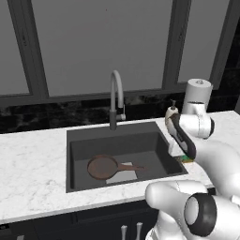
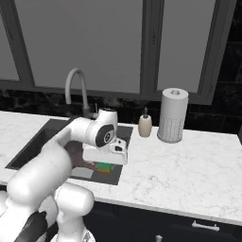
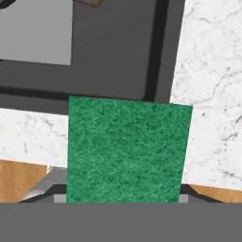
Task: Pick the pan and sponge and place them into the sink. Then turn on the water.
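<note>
White marble desk (image 1: 33,164) under tall grey window panels, dark sink (image 1: 72,136) set into it, arched faucet (image 1: 116,96) behind with no stream running. Pan (image 1: 104,167) already lies on the sink floor, handle pointing right across the light grey patch. Soap bottle (image 2: 145,124) and paper towel roll (image 2: 172,115) stand on the desk behind the sink's right corner.

Claw (image 2: 108,165) is clenched on the sponge (image 3: 125,149): in the hand view the green top spans the full gap above the finger tips, and in the right base view green and yellow show just under the hand. Sponge hangs above the sink's near right corner, roughly over the rim, not clearly over the basin.

Step in hand, as I judge it: carry the sponge into the sink and drop it. To do it well, shift the hand further over the basin so the whole sponge clears the rim, aim for bare floor beside the pan rather than onto its handle, lower a bit, then let go. Releasing here risks it landing on the rim or desk. Faucet comes after.
</note>
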You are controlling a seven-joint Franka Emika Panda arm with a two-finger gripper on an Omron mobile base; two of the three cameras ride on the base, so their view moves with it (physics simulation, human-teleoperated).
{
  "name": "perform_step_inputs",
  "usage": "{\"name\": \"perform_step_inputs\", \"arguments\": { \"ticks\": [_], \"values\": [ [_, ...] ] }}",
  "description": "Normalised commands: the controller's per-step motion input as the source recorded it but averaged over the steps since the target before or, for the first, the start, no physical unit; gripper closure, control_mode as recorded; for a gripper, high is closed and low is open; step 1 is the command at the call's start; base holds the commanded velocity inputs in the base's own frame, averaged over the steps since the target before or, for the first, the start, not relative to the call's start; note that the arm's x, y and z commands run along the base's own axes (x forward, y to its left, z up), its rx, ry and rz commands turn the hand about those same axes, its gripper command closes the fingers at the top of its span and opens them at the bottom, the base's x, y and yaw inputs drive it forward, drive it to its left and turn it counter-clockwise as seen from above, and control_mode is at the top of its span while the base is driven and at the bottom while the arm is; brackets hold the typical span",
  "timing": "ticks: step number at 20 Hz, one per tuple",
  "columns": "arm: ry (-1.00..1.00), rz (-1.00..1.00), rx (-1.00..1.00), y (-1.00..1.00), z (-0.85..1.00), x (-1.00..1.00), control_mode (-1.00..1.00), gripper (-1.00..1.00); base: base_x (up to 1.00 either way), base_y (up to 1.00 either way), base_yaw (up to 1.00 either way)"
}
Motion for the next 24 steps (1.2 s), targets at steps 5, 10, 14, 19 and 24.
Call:
{"name": "perform_step_inputs", "arguments": {
  "ticks": [5, 10, 14, 19, 24],
  "values": [
    [0.0, 0.0, 0.0, 0.99, 0.22, -0.72, -1.0, 1.0, 0.0, 0.0, 0.0],
    [0.0, 0.0, 0.0, 1.0, 0.12, -0.38, -1.0, 1.0, 0.0, 0.0, 0.0],
    [0.0, 0.0, 0.0, 1.0, 0.06, -0.28, -1.0, 1.0, 0.0, 0.0, 0.0],
    [0.0, 0.0, -0.02, 1.0, 0.0, -0.04, -1.0, 1.0, 0.0, 0.0, 0.0],
    [-0.01, 0.0, -0.02, 0.95, 0.0, 0.51, -1.0, 1.0, 0.0, 0.0, 0.0]
  ]
}}
